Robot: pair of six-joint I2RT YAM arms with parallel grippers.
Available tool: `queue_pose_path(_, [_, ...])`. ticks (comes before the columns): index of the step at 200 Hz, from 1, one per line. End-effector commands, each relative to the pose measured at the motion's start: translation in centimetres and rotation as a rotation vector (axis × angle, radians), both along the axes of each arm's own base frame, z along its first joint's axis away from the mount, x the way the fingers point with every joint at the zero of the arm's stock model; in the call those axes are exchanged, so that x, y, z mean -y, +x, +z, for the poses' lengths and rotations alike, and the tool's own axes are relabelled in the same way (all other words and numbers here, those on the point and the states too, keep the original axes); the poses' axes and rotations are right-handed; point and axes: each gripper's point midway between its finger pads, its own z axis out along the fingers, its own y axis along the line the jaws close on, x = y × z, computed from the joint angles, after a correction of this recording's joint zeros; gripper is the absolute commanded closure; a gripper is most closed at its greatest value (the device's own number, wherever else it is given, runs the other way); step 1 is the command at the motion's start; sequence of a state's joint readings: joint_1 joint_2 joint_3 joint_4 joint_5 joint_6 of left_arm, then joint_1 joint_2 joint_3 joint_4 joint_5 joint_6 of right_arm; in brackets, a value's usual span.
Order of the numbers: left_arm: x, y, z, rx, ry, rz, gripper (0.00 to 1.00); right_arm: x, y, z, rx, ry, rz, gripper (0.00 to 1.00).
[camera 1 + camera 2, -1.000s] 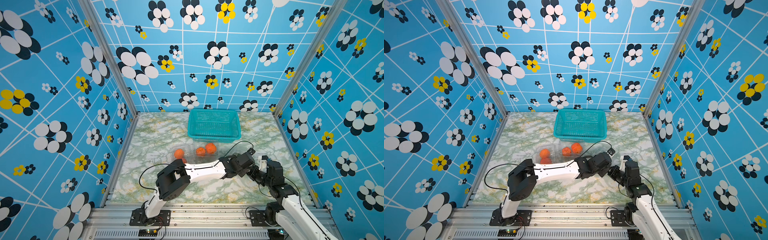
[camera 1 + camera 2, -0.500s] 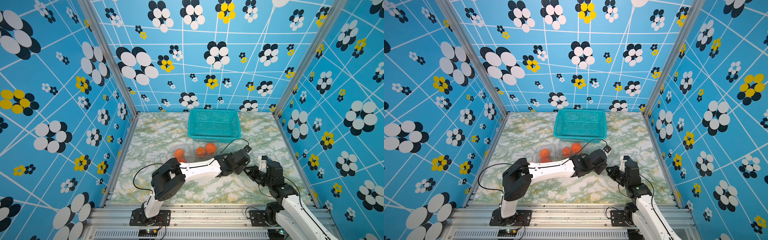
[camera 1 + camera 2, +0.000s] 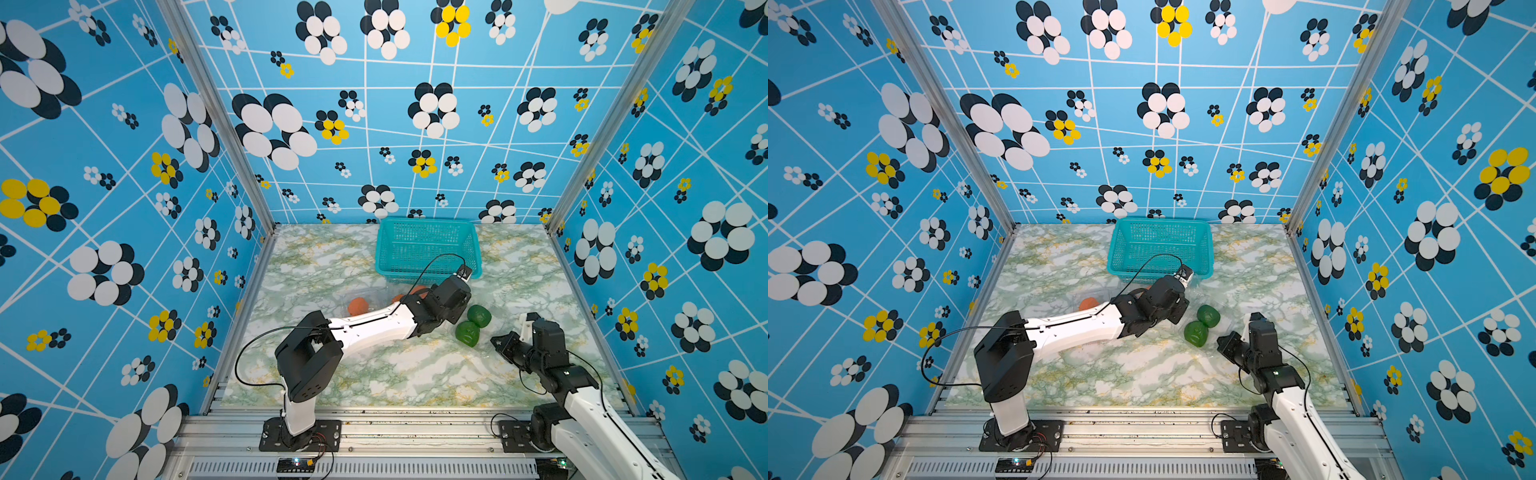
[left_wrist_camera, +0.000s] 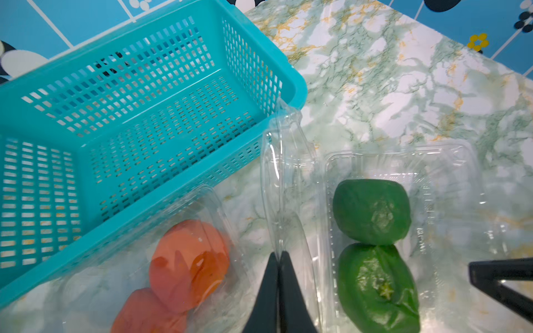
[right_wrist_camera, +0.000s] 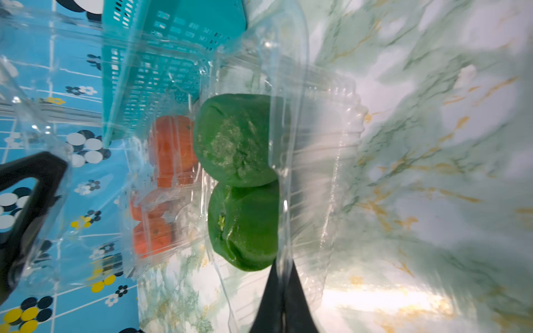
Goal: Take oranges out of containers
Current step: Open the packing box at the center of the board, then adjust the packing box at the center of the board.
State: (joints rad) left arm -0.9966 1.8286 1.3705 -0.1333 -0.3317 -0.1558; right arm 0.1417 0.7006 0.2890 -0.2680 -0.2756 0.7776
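Two oranges (image 4: 187, 265) lie inside a clear clamshell (image 4: 219, 201) just beside the near wall of the teal mesh basket (image 4: 297, 86), and two more oranges sit in another clamshell farther toward the left arm's side. Next to the pair, an open clamshell (image 4: 461, 173) holds two green fruits (image 4: 372, 212) that touch each other, and its lid (image 4: 288, 173) stands upright between the two boxes. The left gripper (image 4: 278, 255) has its fingers pressed together on that lid's edge, while the right gripper (image 5: 284, 268) is pinched tight on the rim of the same open clamshell.
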Motion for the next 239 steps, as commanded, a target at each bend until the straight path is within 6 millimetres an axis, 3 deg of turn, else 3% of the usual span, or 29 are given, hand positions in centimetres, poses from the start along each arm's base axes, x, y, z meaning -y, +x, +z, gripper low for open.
queue_pose_path(1, [-2.7, -0.1, -1.4, -0.024, 0.076, 0.023, 0.50, 1.8, -0.4, -0.7, -0.050, -0.125, -0.026, 0.94])
queue_pose_path(29, [-3.0, -0.6, 1.6, 0.069, 0.039, -0.010, 0.24, 3.0, -0.2, -1.0, -0.065, -0.196, -0.052, 0.84])
queue_pose_path(39, [-3.3, -0.7, 2.4, 0.092, 0.028, -0.009, 0.20, 3.1, 0.0, -0.9, -0.062, -0.202, -0.057, 0.82])
queue_pose_path(61, [-4.5, -0.7, 3.8, 0.143, 0.035, 0.009, 0.08, 3.3, 0.6, -0.5, -0.060, -0.220, -0.056, 0.58])
queue_pose_path(76, [-5.8, -0.7, 4.4, 0.181, 0.050, 0.040, 0.00, 3.7, 0.9, 0.0, -0.055, -0.260, -0.049, 0.50])
queue_pose_path(105, [-8.0, -1.5, 4.9, 0.221, 0.040, 0.068, 0.00, 5.1, 1.5, 1.5, -0.041, -0.356, -0.061, 0.44])
queue_pose_path(130, [-9.6, -3.1, 4.8, 0.237, -0.010, 0.046, 0.01, 4.6, 2.1, 2.7, -0.014, -0.341, -0.041, 0.43])
queue_pose_path(173, [-11.4, -7.0, 3.9, 0.293, -0.127, -0.103, 0.01, 1.5, 3.5, 2.9, -0.012, -0.202, 0.040, 0.43])
queue_pose_path(194, [-12.1, -8.6, 3.0, 0.307, -0.165, -0.163, 0.00, -0.2, 4.1, 3.0, -0.035, -0.206, 0.102, 0.37])
queue_pose_path(239, [-12.7, -10.1, 2.6, 0.343, -0.285, -0.192, 0.00, -2.0, 5.5, 3.0, -0.064, -0.236, 0.147, 0.31])
